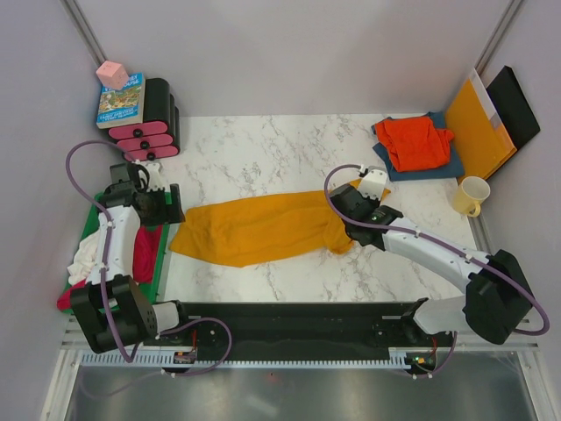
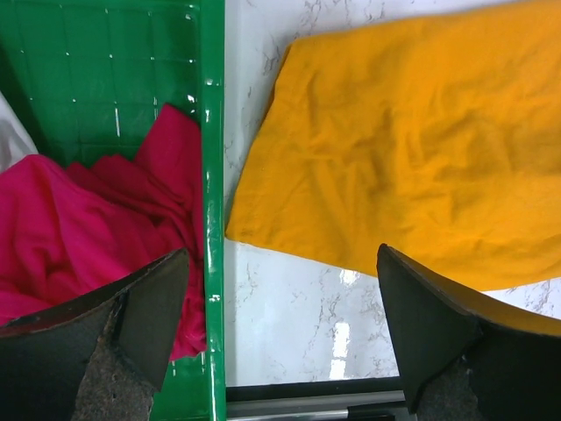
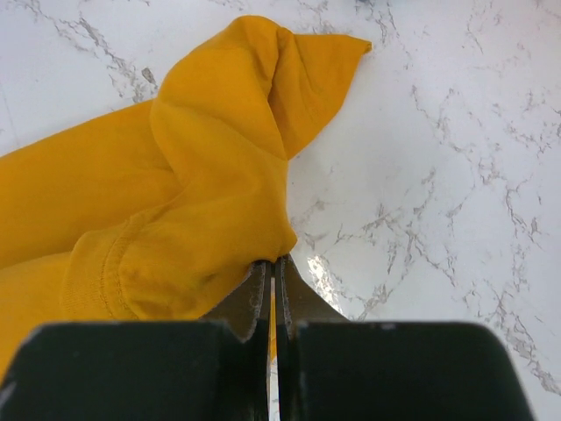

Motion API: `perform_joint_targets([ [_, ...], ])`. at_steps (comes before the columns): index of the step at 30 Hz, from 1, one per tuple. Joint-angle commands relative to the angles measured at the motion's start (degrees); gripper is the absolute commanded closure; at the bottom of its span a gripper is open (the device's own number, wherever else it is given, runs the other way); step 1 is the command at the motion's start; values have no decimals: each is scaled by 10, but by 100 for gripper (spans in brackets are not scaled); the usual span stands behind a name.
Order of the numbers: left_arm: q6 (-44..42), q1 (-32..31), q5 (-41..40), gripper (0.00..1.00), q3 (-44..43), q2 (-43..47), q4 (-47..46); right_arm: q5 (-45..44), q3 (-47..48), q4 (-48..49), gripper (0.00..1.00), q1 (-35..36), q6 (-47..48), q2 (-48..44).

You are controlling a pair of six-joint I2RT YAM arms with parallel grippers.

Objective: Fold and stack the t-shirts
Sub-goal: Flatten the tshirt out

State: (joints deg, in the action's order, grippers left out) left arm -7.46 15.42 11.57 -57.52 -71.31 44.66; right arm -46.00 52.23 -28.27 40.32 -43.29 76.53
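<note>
Two grippers, one garment. My right gripper [image 3: 273, 267] is pressed together on a fold of the mustard-yellow t-shirt [image 1: 263, 230] near its sleeve. My left gripper [image 2: 282, 254] hangs spread above the hem corner, beside the green bin [image 2: 213, 175]. Shirt lies across the marble table [image 1: 263, 149]. Cloth judged light, limp and prone to bunching; best taken at hem corners and shoulders.

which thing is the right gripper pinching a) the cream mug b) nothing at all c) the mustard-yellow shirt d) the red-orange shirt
c: the right gripper is shut on a bunched edge of the mustard-yellow shirt, at the end of the shirt nearest that arm.
</note>
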Motion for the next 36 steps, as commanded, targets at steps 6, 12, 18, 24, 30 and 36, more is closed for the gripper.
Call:
perform_joint_targets([
  [6,-37,-24,32,12,14,-57,-12,25,-20,22,100,-3,22,-1],
  [12,-34,-93,-30,12,2,-108,-33,46,-22,37,100,-3,35,0],
  [18,-9,-114,-69,14,-39,-193,-37,45,-13,36,100,-3,50,-8],
  [24,3,-114,-143,15,-49,-237,-42,47,-12,35,100,-3,54,-22],
  [30,4,-116,-193,18,-56,-284,-41,46,-14,34,100,-3,59,-23],
  [36,-10,-115,-168,61,-46,-293,-41,46,-15,33,100,-3,66,-24],
])
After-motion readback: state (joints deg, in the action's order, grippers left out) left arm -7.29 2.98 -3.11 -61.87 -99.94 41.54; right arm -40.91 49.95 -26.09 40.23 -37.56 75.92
